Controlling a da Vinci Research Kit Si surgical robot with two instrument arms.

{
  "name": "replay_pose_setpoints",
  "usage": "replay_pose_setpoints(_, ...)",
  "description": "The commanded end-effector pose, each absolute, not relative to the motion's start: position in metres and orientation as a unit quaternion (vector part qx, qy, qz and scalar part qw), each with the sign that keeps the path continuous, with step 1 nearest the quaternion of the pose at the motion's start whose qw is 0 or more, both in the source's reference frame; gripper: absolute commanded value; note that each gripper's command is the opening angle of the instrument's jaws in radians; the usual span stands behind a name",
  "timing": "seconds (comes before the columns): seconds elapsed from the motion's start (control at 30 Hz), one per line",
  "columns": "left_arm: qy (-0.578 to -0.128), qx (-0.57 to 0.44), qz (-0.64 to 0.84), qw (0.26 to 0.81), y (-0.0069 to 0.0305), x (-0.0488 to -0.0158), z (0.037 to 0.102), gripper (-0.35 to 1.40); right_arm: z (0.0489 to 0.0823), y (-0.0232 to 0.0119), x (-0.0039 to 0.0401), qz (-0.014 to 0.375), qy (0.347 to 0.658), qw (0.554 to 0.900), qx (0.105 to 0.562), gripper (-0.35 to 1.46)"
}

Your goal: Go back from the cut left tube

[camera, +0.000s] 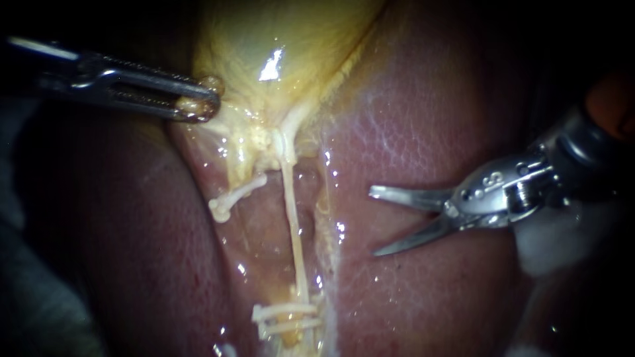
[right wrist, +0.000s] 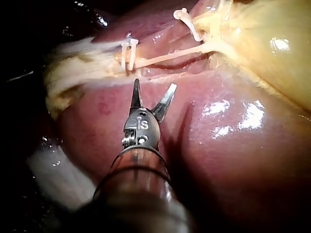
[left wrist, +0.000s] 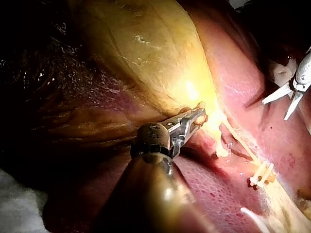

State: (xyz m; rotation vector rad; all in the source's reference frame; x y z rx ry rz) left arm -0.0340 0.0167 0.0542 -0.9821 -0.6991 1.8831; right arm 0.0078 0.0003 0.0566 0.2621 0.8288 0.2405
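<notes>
left instrument (camera: pixel 198 106): jaws clenched on gallbladder (camera: pixel 264 39) edge, lifting it for exposure | right instrument (camera: pixel 374 222): jaws parted, empty, above liver (camera: pixel 410 119), well apart from cut left tube (camera: pixel 241 192) | withdrawal looks nearly complete

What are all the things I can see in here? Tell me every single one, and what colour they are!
liver: 1, reddish-brown, underneath and around everything else
gallbladder: 1, yellow, at the top middle of the endoscope view
cut left tube: 1, pale cream, a short stub sticking out below the gallbladder
long tube: 1, pale cream, running from the gallbladder down to the lower clips
clips: 3 seen, white; two side by side at the long tube's lower end, one on the tip of the cut left tube
white material: 1 patch, below the right instrument; cannot tell what it is
left instrument: 1, dark metal, end effector jaws shut on the gallbladder's edge
right instrument: 1, silver, end effector jaws open over the liver, clear of both tubes
</notes>
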Motion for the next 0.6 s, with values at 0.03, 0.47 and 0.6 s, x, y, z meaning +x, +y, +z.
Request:
replay_pose_setpoints(0.03,-0.281,-0.395,0.757,0.438,0.0167,-0.0340,0.0543,-0.35,0.0565,0.0004,0.0077,0.121,0.397,0.902,0.122,1.43)
replay_pose_setpoints(0.47,-0.275,-0.397,0.760,0.434,0.0156,-0.0363,0.0587,-0.35,0.0563,0.0007,0.0074,0.120,0.393,0.904,0.119,1.45)
replay_pose_setpoints(0.6,-0.277,-0.394,0.763,0.431,0.0153,-0.0371,0.0603,-0.35,0.0563,0.0008,0.0074,0.117,0.393,0.904,0.117,1.45)
